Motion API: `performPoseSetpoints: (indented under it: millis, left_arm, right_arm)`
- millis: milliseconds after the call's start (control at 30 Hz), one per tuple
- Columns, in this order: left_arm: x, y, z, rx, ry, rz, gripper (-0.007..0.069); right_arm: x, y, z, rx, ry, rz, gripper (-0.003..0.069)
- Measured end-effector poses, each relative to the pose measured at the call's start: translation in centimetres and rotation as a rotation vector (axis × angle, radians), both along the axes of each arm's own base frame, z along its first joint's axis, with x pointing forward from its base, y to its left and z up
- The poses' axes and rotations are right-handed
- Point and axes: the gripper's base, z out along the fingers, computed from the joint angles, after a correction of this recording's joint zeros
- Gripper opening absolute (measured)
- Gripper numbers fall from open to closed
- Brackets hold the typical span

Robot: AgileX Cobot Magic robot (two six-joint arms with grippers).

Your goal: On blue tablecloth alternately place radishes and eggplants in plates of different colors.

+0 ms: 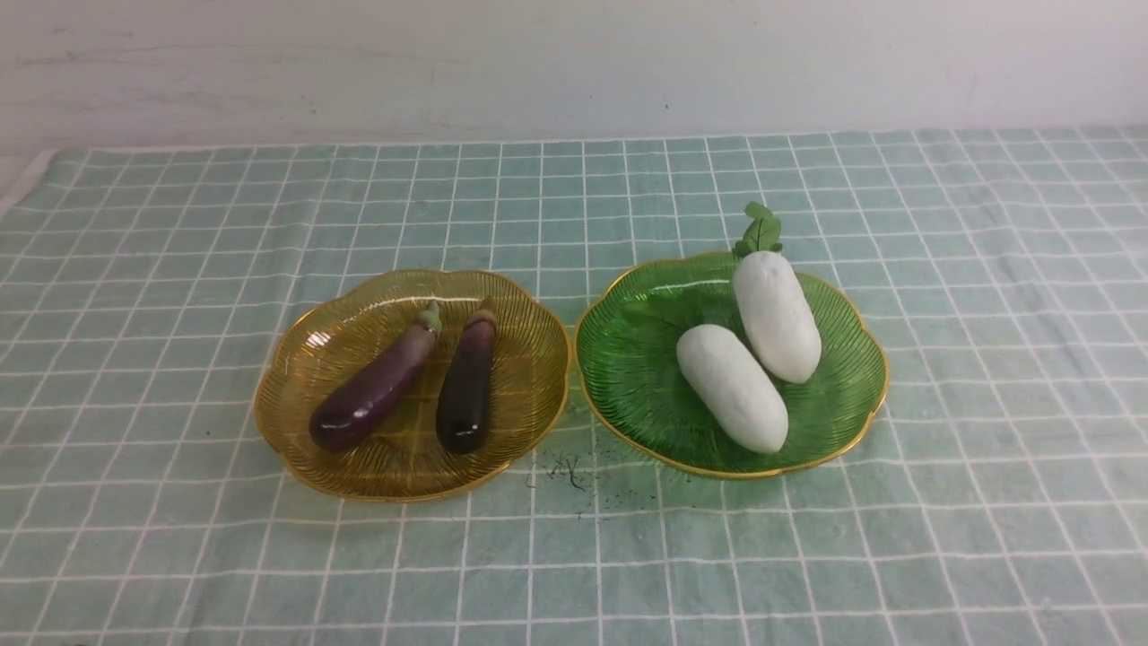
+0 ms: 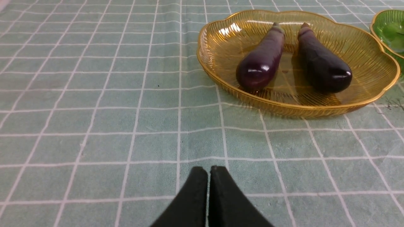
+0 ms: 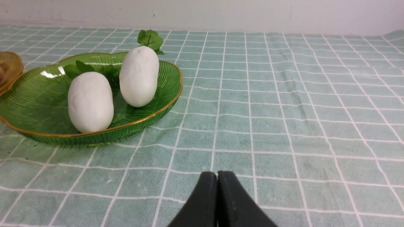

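Two eggplants [image 1: 375, 386] lie in an amber plate [image 1: 413, 495] and two radishes [image 1: 734, 388] in a green one [image 1: 628, 440], both grippers' empty jaws clenched, as any further reach risks a rim-resting radish [image 1: 777, 316] rolling out if nudged

Green-and-white gridded tablecloth [image 1: 574, 574], purple eggplants [image 1: 372, 390]

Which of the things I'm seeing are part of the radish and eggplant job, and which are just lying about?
Part of the job:
- two eggplants in the amber plate
- two radishes, both in the green plate
- the tablecloth under the plates

Just lying about:
- dark specks on the cloth near the plates
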Motion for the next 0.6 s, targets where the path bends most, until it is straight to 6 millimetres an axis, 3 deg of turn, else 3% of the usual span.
performPoseSetpoints:
  millis: [600]
  left_arm:
    - [-0.01, -0.12, 0.00, 0.001, 0.000, -0.024, -0.0008]
  right_arm:
    - [0.00, 0.00, 0.00, 0.003, 0.000, -0.001, -0.0015]
